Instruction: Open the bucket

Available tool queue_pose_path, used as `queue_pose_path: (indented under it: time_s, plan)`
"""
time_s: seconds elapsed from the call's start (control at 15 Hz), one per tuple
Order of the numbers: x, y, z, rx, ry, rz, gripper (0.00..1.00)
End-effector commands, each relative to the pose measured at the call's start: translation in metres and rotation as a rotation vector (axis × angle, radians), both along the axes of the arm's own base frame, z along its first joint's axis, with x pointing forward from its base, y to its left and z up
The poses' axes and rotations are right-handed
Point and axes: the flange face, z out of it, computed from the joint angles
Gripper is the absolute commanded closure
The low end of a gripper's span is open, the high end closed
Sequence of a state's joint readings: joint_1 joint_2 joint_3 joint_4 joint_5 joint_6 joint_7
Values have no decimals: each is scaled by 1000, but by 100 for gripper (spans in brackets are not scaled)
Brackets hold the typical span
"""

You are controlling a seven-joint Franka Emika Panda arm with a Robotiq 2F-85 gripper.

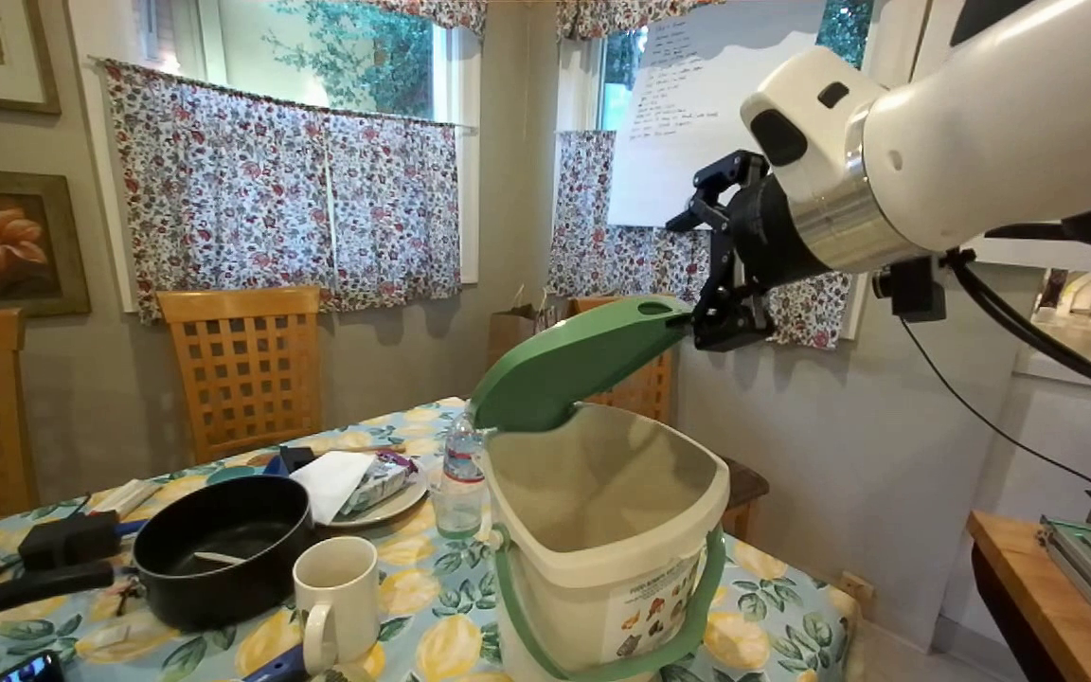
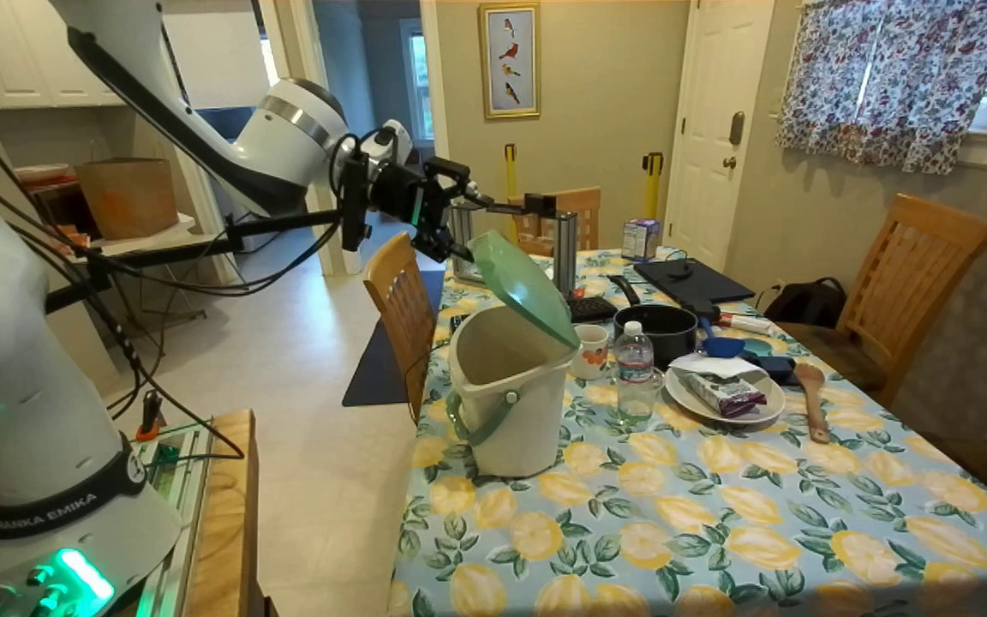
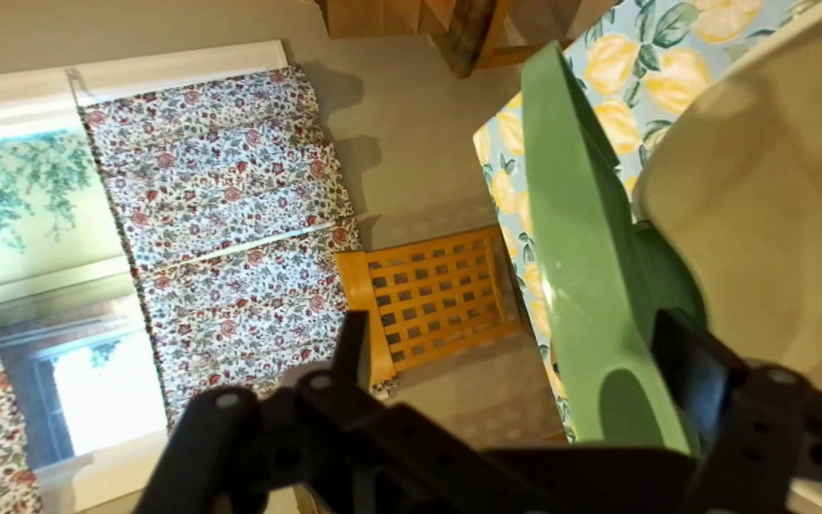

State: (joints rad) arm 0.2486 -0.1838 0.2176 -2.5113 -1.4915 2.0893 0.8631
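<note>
Two fingers (image 3: 693, 368) stand wide apart on my gripper (image 1: 678, 275); I have it released, one finger against the inner face of the green lid (image 1: 564, 365), close to the lid's free end. In both exterior views that fingertip meets the lid, while its partner sits higher, in the air. The lid slants up from its hinge, and I can look down into the cream bucket (image 1: 593, 568).

The bucket stands upright on the lemon-print table (image 2: 716, 548), near the edge that faces my arm (image 2: 292, 141), with its green handle (image 2: 492, 422) folded down. On the wrist view I get the lid running between my fingers, the bucket's pale inside to the right of it, and a chair (image 3: 364, 285) and a flowered curtain (image 3: 232, 243) farther off.

Just beside the bucket, on the hinge side, a clear bottle (image 2: 634, 364) stands upright. A mug (image 1: 356, 597) is near it too, with the black pan (image 1: 214, 601) next to the mug. In an exterior view I also see a plate (image 2: 684, 401) past the bottle, with a packet (image 2: 720, 392) and a white sheet (image 2: 714, 366) on it, and a wooden spoon (image 2: 812, 396) lying just beside the plate, on the side away from the bottle
</note>
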Motion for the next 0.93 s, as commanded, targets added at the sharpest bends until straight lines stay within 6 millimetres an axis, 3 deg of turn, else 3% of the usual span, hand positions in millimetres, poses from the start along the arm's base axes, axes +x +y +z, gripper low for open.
queue_pose_path:
  time_s: [0.0,0.87]
  plan:
    - [-2,-17,17,-25,-10,-17,0]
    - [17,-56,44,-45,-4,-56,0]
